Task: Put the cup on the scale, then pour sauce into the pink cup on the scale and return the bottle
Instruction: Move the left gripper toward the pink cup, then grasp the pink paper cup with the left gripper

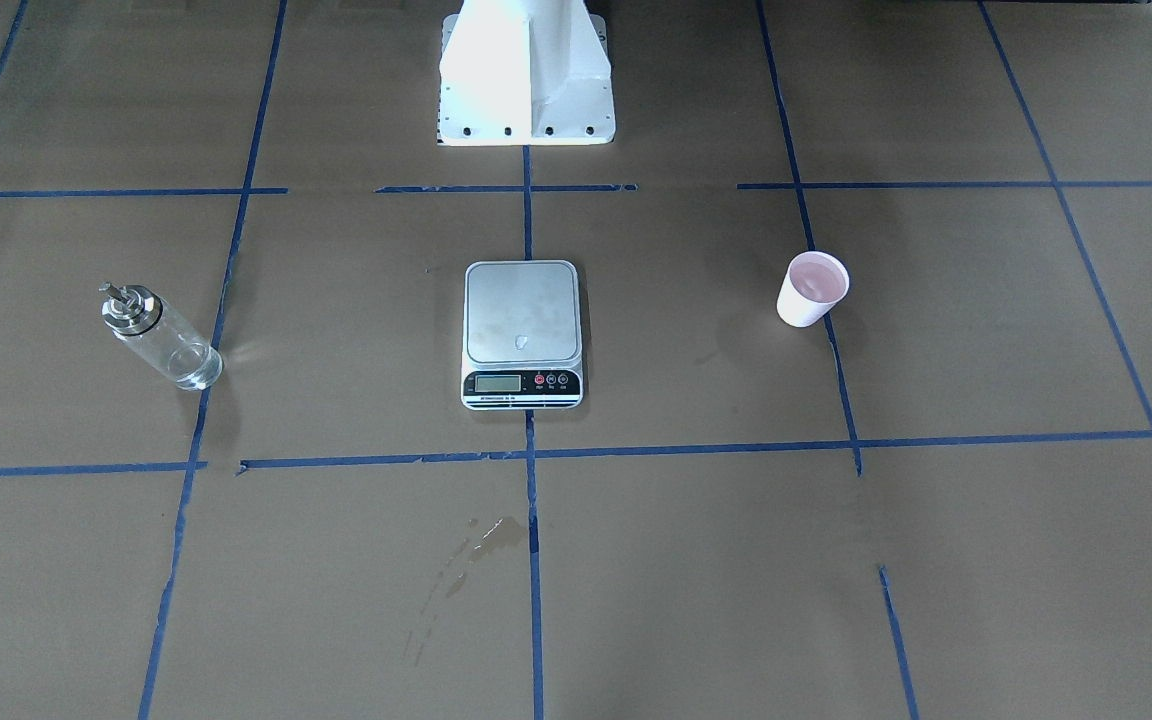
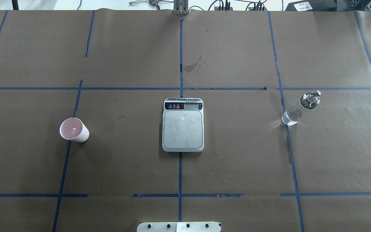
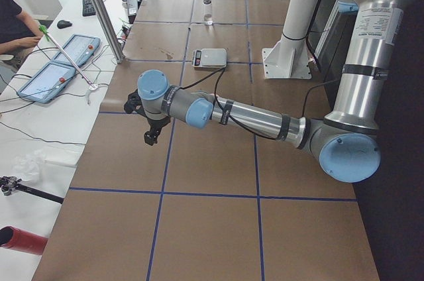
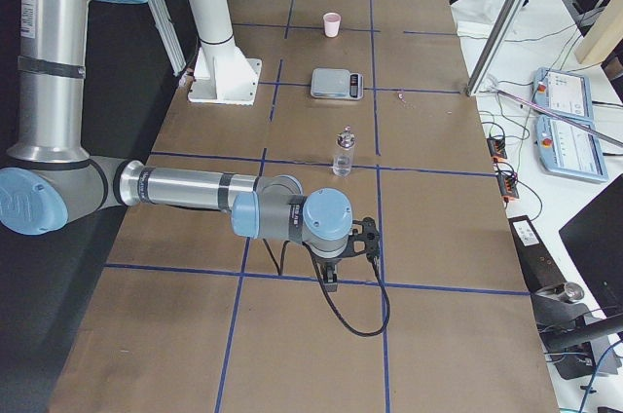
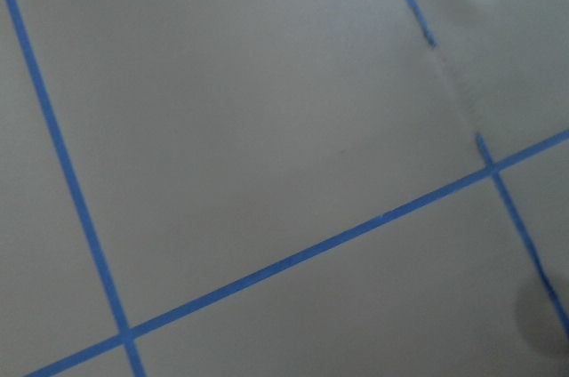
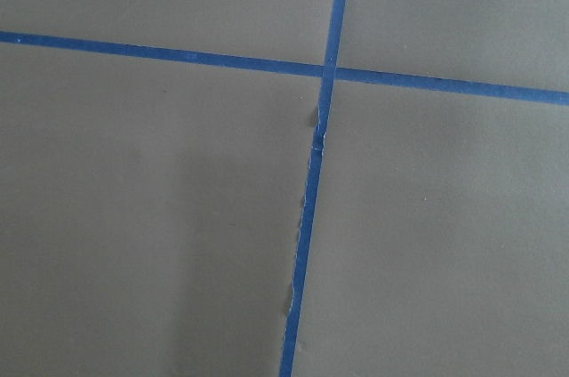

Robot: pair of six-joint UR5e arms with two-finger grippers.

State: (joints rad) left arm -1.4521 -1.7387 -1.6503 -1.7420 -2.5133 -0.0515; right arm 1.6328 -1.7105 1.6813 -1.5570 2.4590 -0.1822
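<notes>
The cup [image 1: 813, 290] [image 2: 73, 130] [image 4: 333, 24], white with a pink inside, stands upright on the paper on the robot's left side. The scale [image 1: 522, 333] [image 2: 183, 125] [image 3: 209, 58] [image 4: 338, 84] lies at the table's middle with nothing on its steel platform. On the robot's right side the clear glass bottle [image 1: 161, 335] [image 2: 299, 109] [image 3: 208, 10] [image 4: 343, 153] stands upright with its metal spout on top. My left gripper [image 3: 151, 138] hangs high over bare paper, well outside the cup. My right gripper [image 4: 334, 280] hovers over bare paper, well outside the bottle. Both grippers are open.
Blue tape lines grid the brown paper. A dried spill stain [image 1: 484, 540] [image 2: 192, 67] marks the paper beyond the scale. The white robot pedestal [image 1: 526, 80] stands behind the scale. Tablets [image 3: 53, 69] and a seated person [image 3: 13, 26] are at the operators' bench.
</notes>
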